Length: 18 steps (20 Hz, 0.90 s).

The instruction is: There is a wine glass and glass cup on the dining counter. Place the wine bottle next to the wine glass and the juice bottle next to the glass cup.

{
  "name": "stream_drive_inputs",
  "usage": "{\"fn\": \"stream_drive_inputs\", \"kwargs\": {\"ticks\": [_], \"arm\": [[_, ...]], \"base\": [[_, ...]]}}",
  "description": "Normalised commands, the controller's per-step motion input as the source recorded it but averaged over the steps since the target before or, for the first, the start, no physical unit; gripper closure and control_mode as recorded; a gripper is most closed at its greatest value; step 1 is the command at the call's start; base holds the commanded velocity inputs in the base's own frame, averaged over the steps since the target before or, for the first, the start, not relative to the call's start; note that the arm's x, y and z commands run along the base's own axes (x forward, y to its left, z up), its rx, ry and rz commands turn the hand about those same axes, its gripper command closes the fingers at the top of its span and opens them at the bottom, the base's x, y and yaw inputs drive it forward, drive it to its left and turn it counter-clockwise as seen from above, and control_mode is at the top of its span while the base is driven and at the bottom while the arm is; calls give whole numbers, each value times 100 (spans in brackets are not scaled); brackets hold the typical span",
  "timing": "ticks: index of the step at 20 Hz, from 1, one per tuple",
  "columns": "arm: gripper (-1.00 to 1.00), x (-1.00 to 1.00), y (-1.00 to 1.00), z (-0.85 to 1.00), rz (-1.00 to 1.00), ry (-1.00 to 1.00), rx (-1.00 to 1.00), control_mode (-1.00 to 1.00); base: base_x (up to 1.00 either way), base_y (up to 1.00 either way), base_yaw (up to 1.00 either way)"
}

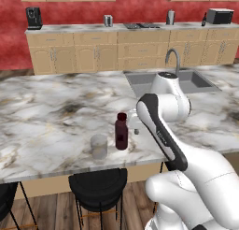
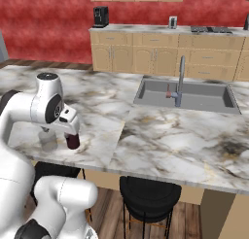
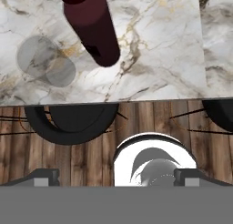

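Claw (image 3: 116, 176) agape, past counter edge (image 3: 113, 101)

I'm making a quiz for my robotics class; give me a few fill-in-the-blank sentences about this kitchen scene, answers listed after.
1. The maroon juice bottle stands upright on the marble ____.
2. Right beside the bottle sits a short clear glass ____.
3. Below the counter edge, on the wooden floor, stands a black ____.
4. The gripper past the counter edge has its jaws ____.

Answers: counter; cup; stool; open
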Motion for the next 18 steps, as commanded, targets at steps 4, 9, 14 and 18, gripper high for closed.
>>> {"fn": "stream_drive_inputs", "kwargs": {"ticks": [4,9,14,18], "arm": [[-100,-26,-3,5,0,0,-2,-100],[-100,-2,0,0,0,0,0,-100],[-100,0,0,0,0,0,0,-100],[-100,0,0,0,0,0,0,100]], "base": [[0,0,0],[0,0,0],[0,0,0],[-10,0,-2]]}}
